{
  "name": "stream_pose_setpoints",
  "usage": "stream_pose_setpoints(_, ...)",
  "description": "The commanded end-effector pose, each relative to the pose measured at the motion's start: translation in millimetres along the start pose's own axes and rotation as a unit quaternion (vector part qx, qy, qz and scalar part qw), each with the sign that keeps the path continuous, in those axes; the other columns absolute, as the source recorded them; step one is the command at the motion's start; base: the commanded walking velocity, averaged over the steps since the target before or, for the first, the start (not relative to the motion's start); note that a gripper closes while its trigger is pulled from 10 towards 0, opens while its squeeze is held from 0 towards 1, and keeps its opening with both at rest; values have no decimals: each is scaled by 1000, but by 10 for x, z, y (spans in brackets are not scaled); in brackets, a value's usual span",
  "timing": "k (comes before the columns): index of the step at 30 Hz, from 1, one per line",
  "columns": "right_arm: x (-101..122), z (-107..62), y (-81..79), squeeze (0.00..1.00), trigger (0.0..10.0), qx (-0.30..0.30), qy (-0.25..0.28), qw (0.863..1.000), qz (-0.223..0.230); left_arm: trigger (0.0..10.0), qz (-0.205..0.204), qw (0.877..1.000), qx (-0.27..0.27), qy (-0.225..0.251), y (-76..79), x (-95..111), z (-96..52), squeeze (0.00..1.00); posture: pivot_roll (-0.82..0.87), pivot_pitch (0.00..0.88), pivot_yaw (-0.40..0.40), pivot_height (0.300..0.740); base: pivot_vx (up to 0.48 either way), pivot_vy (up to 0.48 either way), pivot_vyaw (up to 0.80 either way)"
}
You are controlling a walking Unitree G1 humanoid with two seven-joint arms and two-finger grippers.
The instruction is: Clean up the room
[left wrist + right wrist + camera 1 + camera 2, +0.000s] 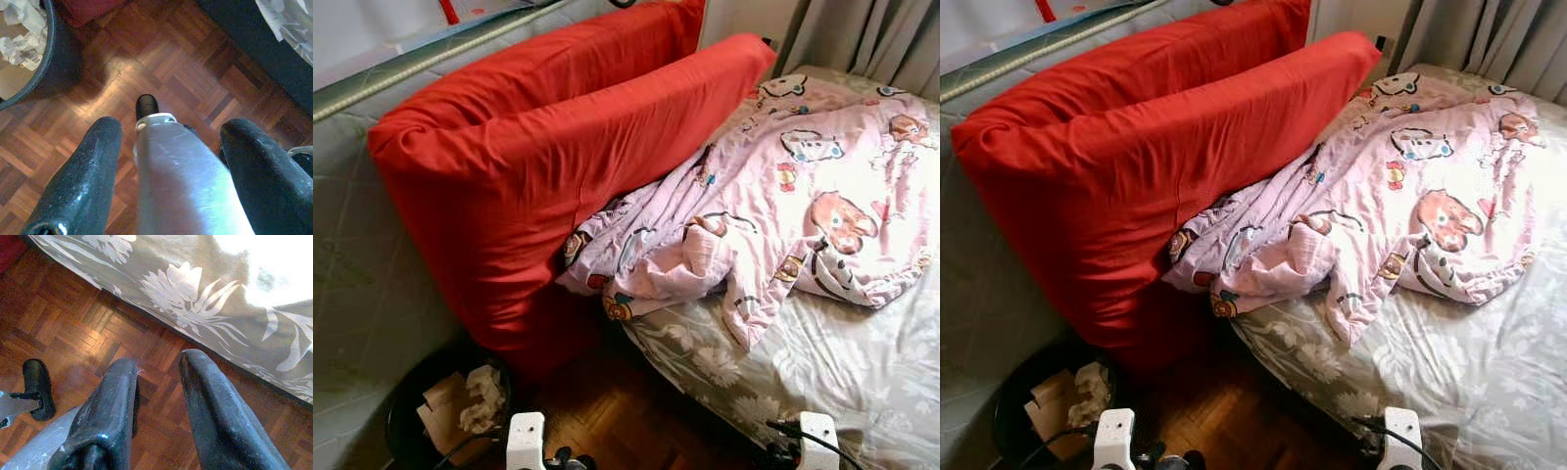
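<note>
From my head camera I look down at a bed [862, 372] covered in a grey sheet printed with pale flowers. A crumpled pink blanket [783, 206] with cartoon bear pictures lies across it, bunched toward the left side of the bed. One large red folded mattress stands on edge between the bed and a grey quilted upright panel [352, 284] on my left; the blanket's crumpled end presses against the folded mattress. Grey curtains [871, 39] hang at the far right. On the brown parquet wood floor [617, 411], beside the folded mattress and near my left side, sits a round black waste bin [406, 426] holding cardboard and crumpled white paper. The white wrists of both my arms show at the bottom edge.

My left wrist camera looks straight down at the parquet. My left gripper [168, 134] has its two black fingers spread wide apart, holding nothing, with my silver leg and black foot below between them. The bin's rim sits at one corner.

My right wrist camera shows my right gripper [161, 364] above the floor, beside the bed's flowered sheet edge. Its fingers stand slightly apart and grip nothing.
</note>
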State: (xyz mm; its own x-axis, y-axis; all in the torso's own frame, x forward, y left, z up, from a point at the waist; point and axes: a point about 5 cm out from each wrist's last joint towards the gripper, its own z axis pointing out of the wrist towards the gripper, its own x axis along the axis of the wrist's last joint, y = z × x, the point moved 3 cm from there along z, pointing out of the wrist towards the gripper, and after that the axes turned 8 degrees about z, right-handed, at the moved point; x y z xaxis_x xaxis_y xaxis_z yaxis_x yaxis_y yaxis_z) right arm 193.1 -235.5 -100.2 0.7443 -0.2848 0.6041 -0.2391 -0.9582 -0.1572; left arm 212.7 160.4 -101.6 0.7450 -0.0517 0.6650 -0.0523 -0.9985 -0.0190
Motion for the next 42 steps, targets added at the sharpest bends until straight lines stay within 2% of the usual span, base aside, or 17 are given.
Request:
stream_pose_setpoints(1,-49,-12,18,0,10000,-2,-6,1000,7,10000,2,1000,-1,-22,37,-119,-21,0,51,178,-17,740,300,0,0)
stream_pose_setpoints(8,-40,-11,5,0,10000,5,-5,1000,-7,10000,1,1000,-8,-18,182,-71,-2,0,51,177,-16,740,372,0,238)
stream_pose_setpoints(13,-46,-12,7,0,10000,4,-5,1000,2,10000,1,1000,-4,-17,102,-74,-7,0,51,177,-16,740,403,0,126)
stream_pose_setpoints(20,-41,-13,15,0,10000,-1,0,1000,15,10000,3,1000,-5,-13,88,-62,-6,0,52,176,-17,740,402,0,0)
stream_pose_setpoints(23,-41,-14,24,0,10000,-5,0,1000,14,10000,11,1000,-5,-4,76,-20,1,0,52,177,-18,740,0,0,0)
stream_pose_setpoints(29,-37,-18,47,0,10000,-18,12,999,44,10000,12,1000,-9,26,67,139,27,0,57,178,-18,740,0,0,-272)
stream_pose_setpoints(30,-34,-19,46,0,10000,-17,14,999,46,10000,12,999,-7,32,20,160,25,0,57,177,-18,740,0,0,-650)
stream_pose_setpoints(31,-30,-19,45,0,10000,-15,15,999,44,10000,6,999,1,44,-182,191,7,0,54,177,-18,740,0,0,-644)
stream_pose_setpoints(32,-30,-19,45,0,10000,-15,15,999,44,10000,6,999,1,44,-182,191,7,0,54,177,-18,740,0,0,-644)
stream_pose_setpoints(34,0,-20,28,0,10000,-5,27,999,46,10000,-2,998,11,68,-389,277,-17,0,54,178,-18,740,0,0,-313)
stream_pose_setpoints(41,29,-24,14,0,10000,5,40,998,44,10000,-21,992,21,124,-475,524,-23,0,57,172,-21,740,0,0,0)
stream_pose_setpoints(42,54,-28,6,0,10000,11,51,998,43,10000,-25,988,24,148,-479,618,-30,0,59,171,-20,740,0,0,0)
